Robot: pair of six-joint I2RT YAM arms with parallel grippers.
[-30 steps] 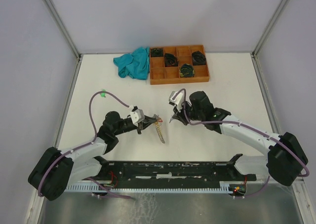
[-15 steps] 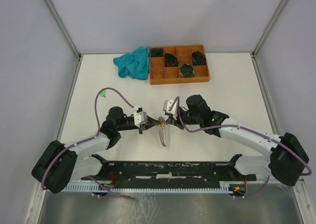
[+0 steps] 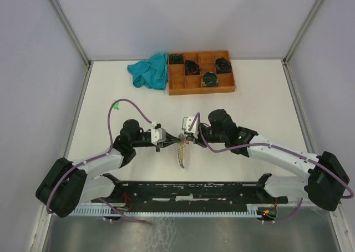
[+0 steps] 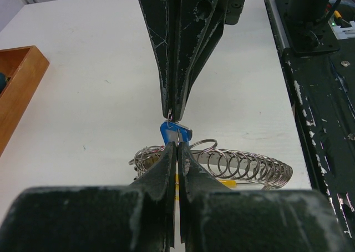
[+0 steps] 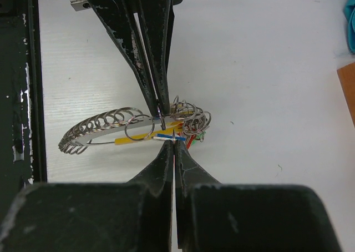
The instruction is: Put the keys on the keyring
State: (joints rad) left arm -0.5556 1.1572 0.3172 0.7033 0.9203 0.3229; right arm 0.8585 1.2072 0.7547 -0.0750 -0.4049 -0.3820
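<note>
Top view: my left gripper (image 3: 168, 145) and right gripper (image 3: 185, 138) meet, the keyring (image 3: 181, 156) dangling between them. Left wrist: left looks clenched on its thin, springy wire. Right wrist: right pinches the blue-tagged key (image 5: 168, 136). It is light and slippery, so I'd hold the tag.

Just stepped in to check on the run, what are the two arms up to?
Both arms reach to the middle of the table, the left end effector and right end effector shut and tip to tip at the keyring, a loop strung with small rings. A blue-tagged key sits between the tips. Which one grips it is hard to tell.
</note>
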